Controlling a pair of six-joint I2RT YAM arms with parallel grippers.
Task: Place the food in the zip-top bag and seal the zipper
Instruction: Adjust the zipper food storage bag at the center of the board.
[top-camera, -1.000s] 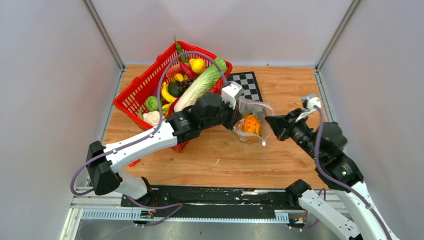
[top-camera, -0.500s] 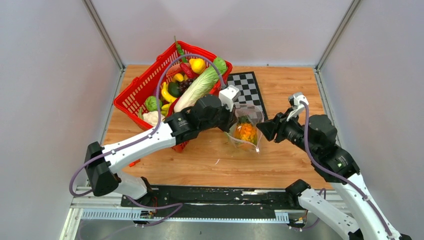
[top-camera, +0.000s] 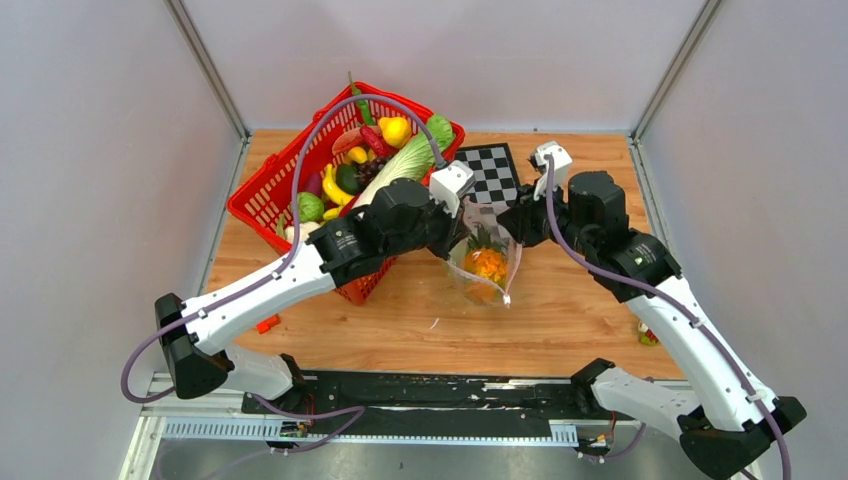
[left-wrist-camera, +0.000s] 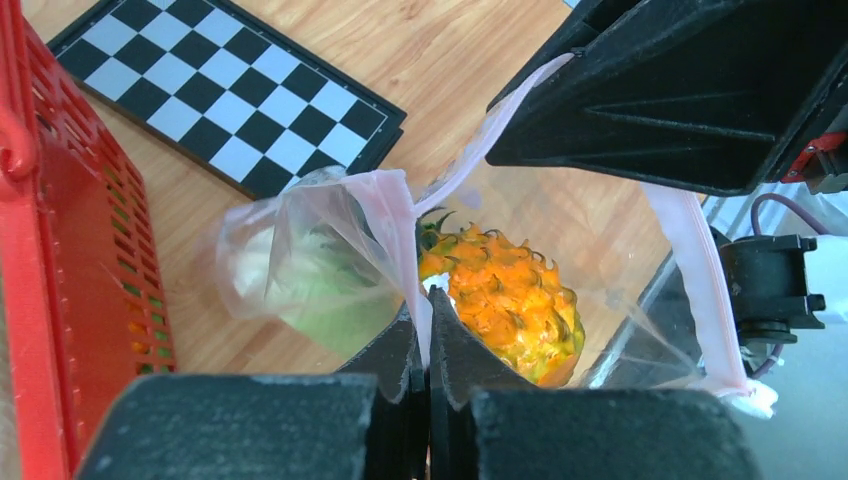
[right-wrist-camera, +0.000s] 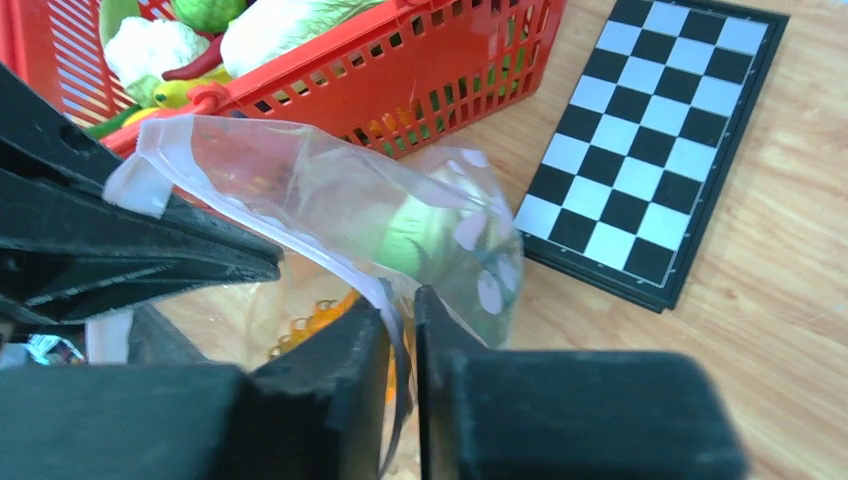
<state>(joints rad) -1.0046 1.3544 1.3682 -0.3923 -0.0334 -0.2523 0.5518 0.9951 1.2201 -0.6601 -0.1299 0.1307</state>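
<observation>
The zip-top bag (top-camera: 470, 275) hangs over the wooden table with its mouth spread. An orange spiky fruit (top-camera: 487, 264) with a green top and a pale green piece (left-wrist-camera: 320, 290) of the food lie inside. My left gripper (left-wrist-camera: 428, 322) is shut on the pink zipper (left-wrist-camera: 400, 215) at the near rim. My right gripper (right-wrist-camera: 403, 312) is at the far rim by the checkerboard. Its jaws stand a narrow gap apart, with the rim strip (right-wrist-camera: 345, 270) between them against one finger. More food fills the red basket (top-camera: 262, 190).
A folded checkerboard (top-camera: 492, 172) lies just behind the bag. The basket's wall (right-wrist-camera: 440, 70) is close on the left of both grippers. A small red piece (top-camera: 268, 323) and another small piece (top-camera: 646, 335) lie on the table near the front corners.
My right arm swung from the bag's right side up to its far rim, and its jaws went from shut to slightly apart around the strip. The bag shifted a little left with my left gripper.
</observation>
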